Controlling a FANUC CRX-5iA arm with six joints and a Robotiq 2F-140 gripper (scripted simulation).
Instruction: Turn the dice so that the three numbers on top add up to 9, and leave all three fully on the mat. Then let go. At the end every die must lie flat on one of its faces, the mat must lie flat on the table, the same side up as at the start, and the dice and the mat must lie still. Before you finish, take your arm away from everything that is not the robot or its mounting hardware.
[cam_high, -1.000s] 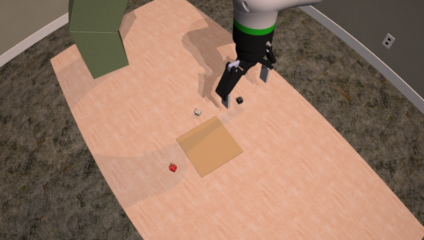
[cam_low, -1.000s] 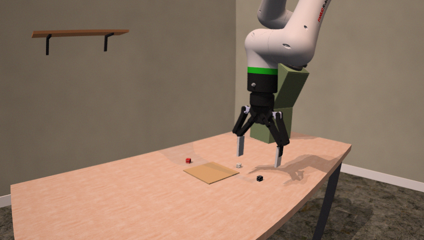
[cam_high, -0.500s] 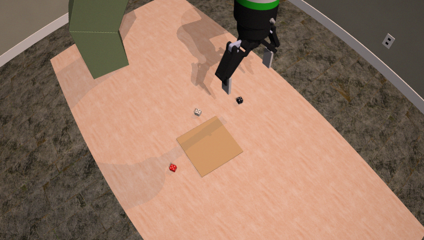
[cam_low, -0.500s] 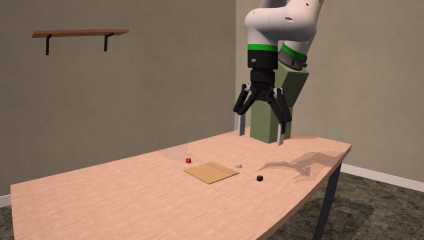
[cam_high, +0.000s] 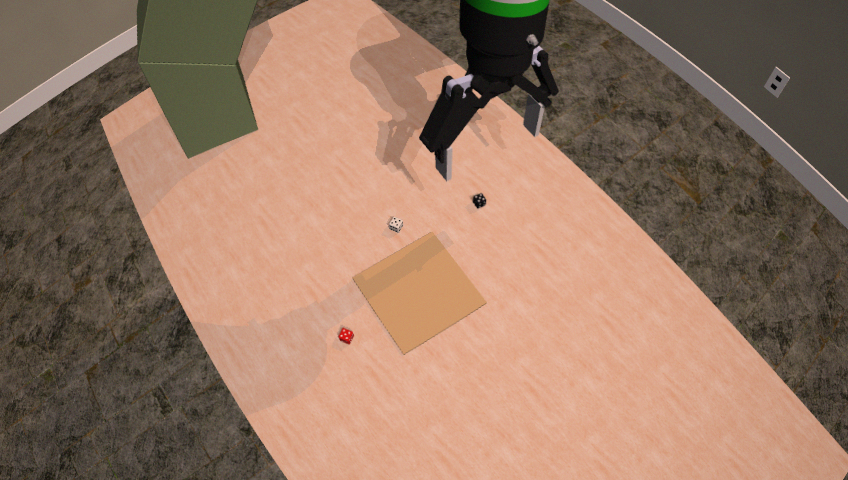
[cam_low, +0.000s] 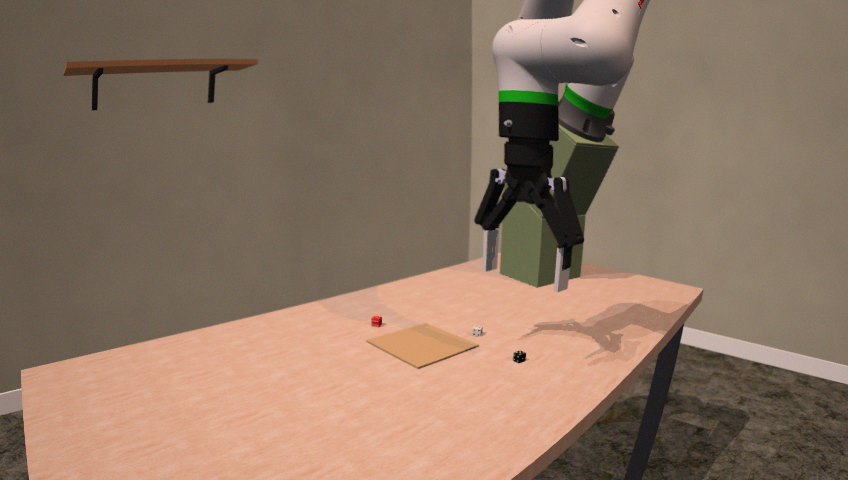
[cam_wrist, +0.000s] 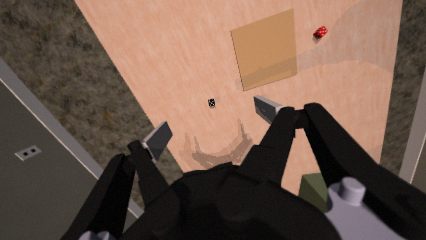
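Observation:
A tan square mat (cam_high: 428, 297) (cam_low: 416, 347) (cam_wrist: 267, 47) lies flat on the table. A white die (cam_high: 395, 224) (cam_low: 477, 331) rests off the mat, near its edge towards the arm's base; it does not show in the wrist view. A black die (cam_high: 479, 201) (cam_low: 519, 356) (cam_wrist: 212, 102) lies off the mat, farther to the right in the top and exterior views. A red die (cam_high: 345, 335) (cam_low: 376, 321) (cam_wrist: 320, 32) lies off the mat on its other side. The pips are too small to read surely. My gripper (cam_high: 490, 155) (cam_low: 524, 280) (cam_wrist: 210, 116) is open and empty, raised above the table, set back from the black die.
The green arm pedestal (cam_high: 199, 101) (cam_low: 523, 246) stands at the table's base end. The wooden table (cam_high: 565, 356) (cam_low: 238, 392) has a long edge close to the black die's side. A wall shelf (cam_low: 160, 66) hangs beyond the table. Arm shadows cross the mat and table.

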